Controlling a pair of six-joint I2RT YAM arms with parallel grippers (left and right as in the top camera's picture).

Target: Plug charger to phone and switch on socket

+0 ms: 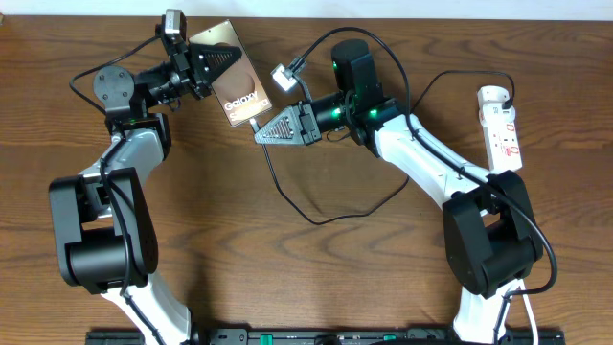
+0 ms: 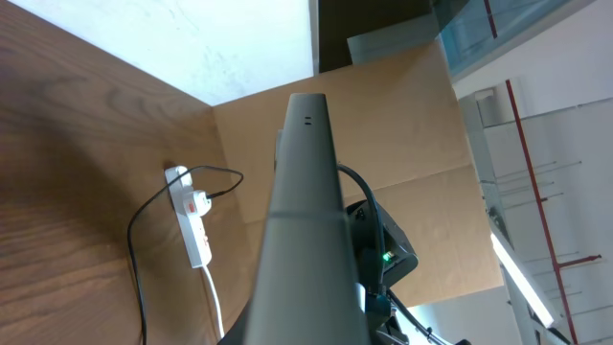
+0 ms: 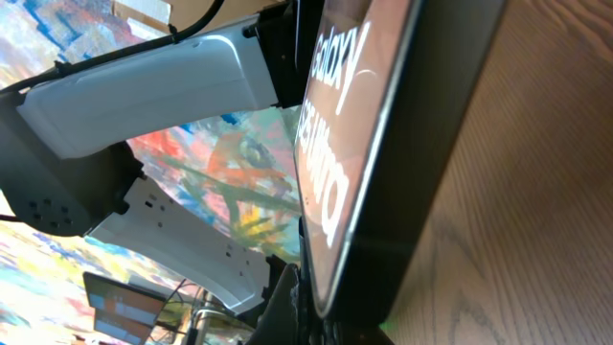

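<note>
Overhead alone shows the whole layout: left gripper [image 1: 218,63] is closed on the phone [image 1: 235,91] near the bench's [image 1: 316,287] far edge, lettering up, phone angled. Right gripper [image 1: 263,132] is closed too, tip just beside the phone's near end, w/ the charger [image 1: 316,218] cable running into that tip.

Left wrist view gives what overhead can't: phone [image 2: 306,220] edge-on, centre frame, w/ the socket [image 2: 192,220] behind it by the bench corner, red marks showing, black cable [image 2: 137,259] looping off it.

Right wrist view has the phone [image 3: 383,144] in the middle of the frame, lettering side-on; its port isn't visible.

Room: bare wood across mid and front bench, apart from the cable loop. Socket [image 1: 503,129] sits at the right edge, well apart from both grippers, beside the right arm's elbow.
</note>
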